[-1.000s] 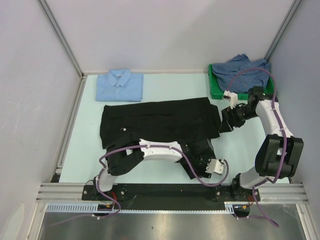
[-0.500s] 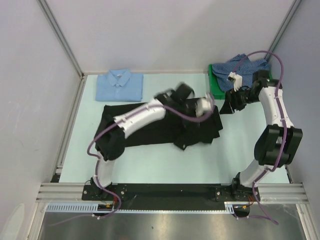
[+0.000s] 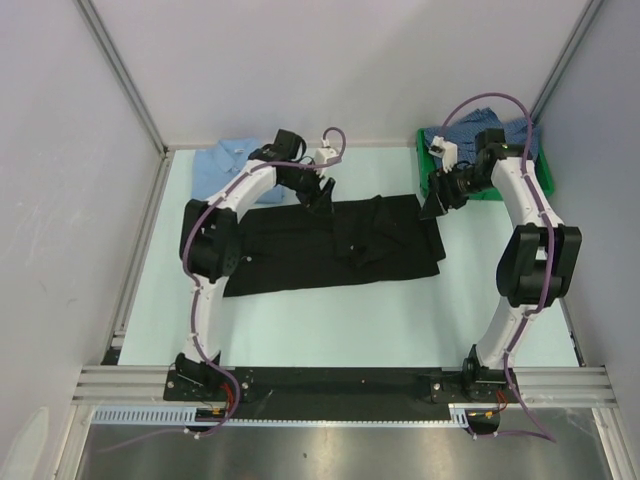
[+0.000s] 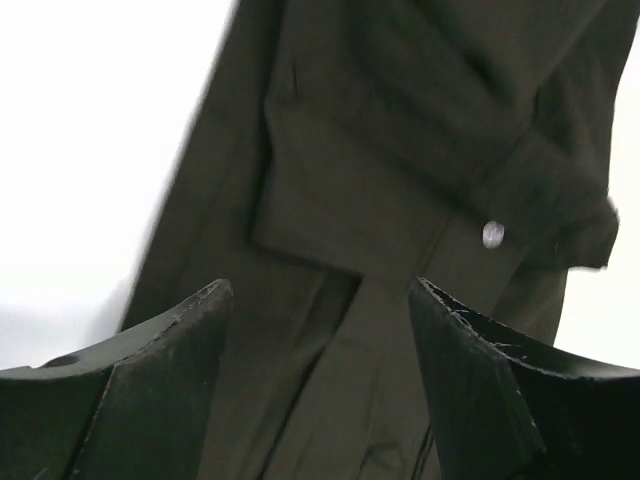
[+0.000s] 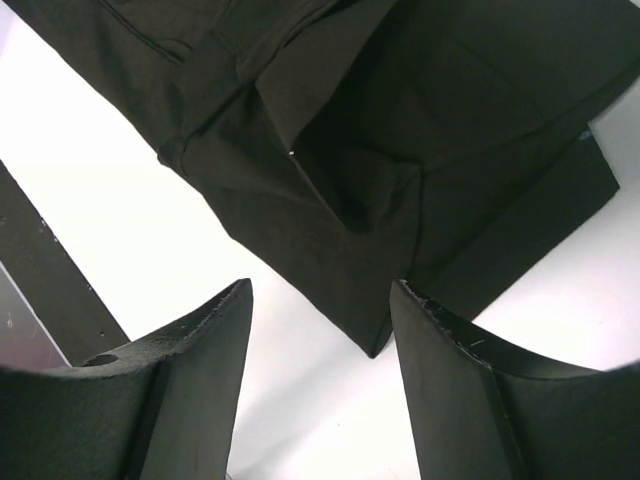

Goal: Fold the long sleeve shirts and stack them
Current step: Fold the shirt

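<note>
Left gripper (image 4: 318, 292) spread, empty, held over plain black button-up fabric shirt (image 3: 290, 255) | right gripper (image 5: 320, 290) spread, empty, near its right edge | shirt is laid on pale table (image 3: 400, 310) | risk: bunched centre fold is dragged loose if only one layer is pinched

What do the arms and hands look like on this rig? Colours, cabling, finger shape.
The left arm and right arm have white links with black joints. A purple cable loops loosely along each, and a small white module sits by each wrist. The left hand and right hand each have two matte black, wedge-shaped fingers with lightly scuffed edges.
</note>
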